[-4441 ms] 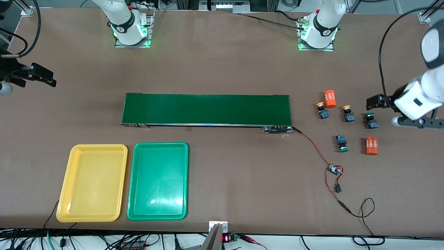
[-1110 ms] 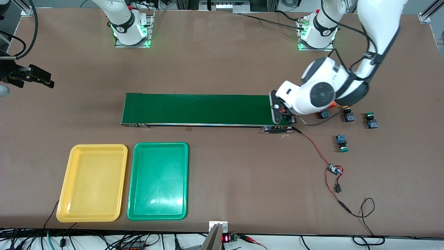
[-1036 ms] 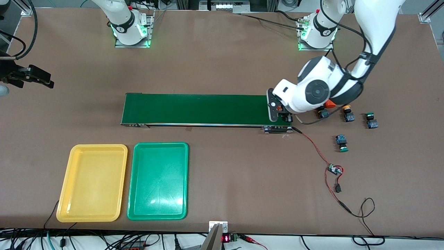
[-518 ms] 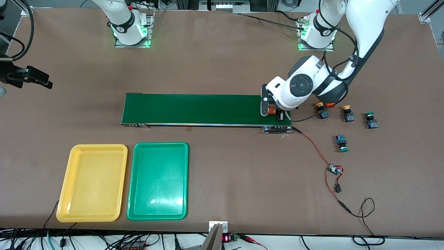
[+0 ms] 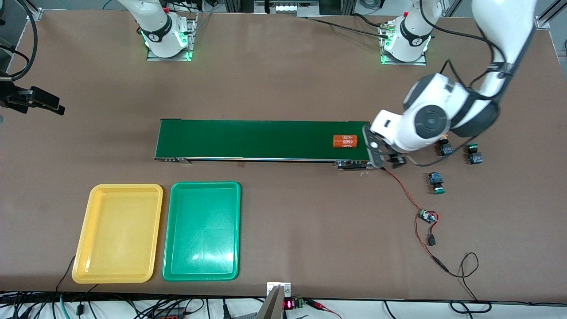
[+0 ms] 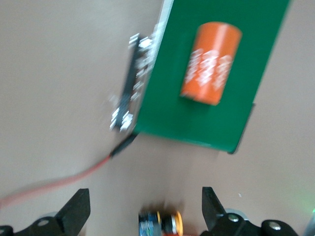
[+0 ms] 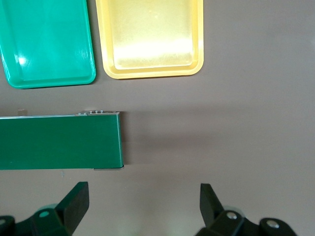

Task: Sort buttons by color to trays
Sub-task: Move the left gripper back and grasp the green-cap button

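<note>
left hand [image 6: 142,211]: spread wide, holding nothing, up over the desk [image 5: 283,230] just off the conveyor belt's [image 5: 248,139] end toward the left arm's end of the desk
right hand [image 7: 142,209]: spread wide, empty, waiting over bare desk off the belt's end toward the right arm's end
orange cylinder [image 5: 345,141]: lies on its side on the belt, near the end by the left hand, touched by no finger
yellow-capped button [image 6: 160,223]: on the desk between the left hand's fingers in the left wrist view, just off the belt's end
second yellow-capped button [image 5: 444,147]: on the desk off the same belt end, partly hidden by the left arm
green-capped buttons: one [image 5: 474,154] just beside that yellow one, farther from the belt; one [image 5: 436,182] nearer the front camera than the belt
green tray [image 5: 201,231]: nearer the front camera than the belt, empty
yellow tray [image 5: 118,233]: beside the green tray, toward the right arm's end, empty
</note>
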Robot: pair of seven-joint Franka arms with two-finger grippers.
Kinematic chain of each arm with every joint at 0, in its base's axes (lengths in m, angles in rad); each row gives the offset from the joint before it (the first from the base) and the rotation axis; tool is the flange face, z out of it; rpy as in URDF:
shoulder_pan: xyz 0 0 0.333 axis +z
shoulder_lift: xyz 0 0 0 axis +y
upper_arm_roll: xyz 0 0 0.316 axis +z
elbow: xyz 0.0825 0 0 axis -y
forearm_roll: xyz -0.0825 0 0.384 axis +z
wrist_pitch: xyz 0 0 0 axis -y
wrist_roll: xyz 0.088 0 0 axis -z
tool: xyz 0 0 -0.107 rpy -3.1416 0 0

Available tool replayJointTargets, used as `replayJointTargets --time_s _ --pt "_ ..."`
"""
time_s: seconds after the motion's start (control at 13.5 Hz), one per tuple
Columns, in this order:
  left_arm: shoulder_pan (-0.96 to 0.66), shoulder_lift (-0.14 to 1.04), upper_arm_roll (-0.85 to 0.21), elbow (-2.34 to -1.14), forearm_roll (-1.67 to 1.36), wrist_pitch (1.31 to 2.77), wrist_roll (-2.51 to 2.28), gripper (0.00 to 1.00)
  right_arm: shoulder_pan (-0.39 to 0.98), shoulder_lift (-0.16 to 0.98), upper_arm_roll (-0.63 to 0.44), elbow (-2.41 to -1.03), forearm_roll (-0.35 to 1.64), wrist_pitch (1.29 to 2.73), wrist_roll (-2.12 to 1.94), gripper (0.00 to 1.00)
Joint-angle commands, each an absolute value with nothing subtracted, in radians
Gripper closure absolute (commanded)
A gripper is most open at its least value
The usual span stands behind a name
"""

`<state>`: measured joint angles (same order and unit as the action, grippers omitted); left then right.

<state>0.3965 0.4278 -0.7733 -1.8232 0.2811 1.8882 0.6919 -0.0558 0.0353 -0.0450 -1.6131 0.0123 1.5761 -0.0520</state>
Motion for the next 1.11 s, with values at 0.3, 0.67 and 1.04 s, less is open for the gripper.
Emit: replayJointTargets --time_s 0.3,0.67,1.04 --pt "0.554 0.453 -0.761 -1.759 0.319 1.836 0.188 0.00 -0.069 0.032 -0.038 -1.620 0.034 1.591 -0.049 0.00" --pt "0.554 0.613 -0.654 -1.604 0.436 1.898 -0.071 0.00 -0.071 0.032 -0.040 -1.620 0.034 1.592 -0.049 0.00" --pt "0.612 0.710 -0.650 -1.620 0.433 1.956 -0.121 0.00 -0.072 0.032 -0.040 -1.620 0.034 1.591 -0.049 0.00"
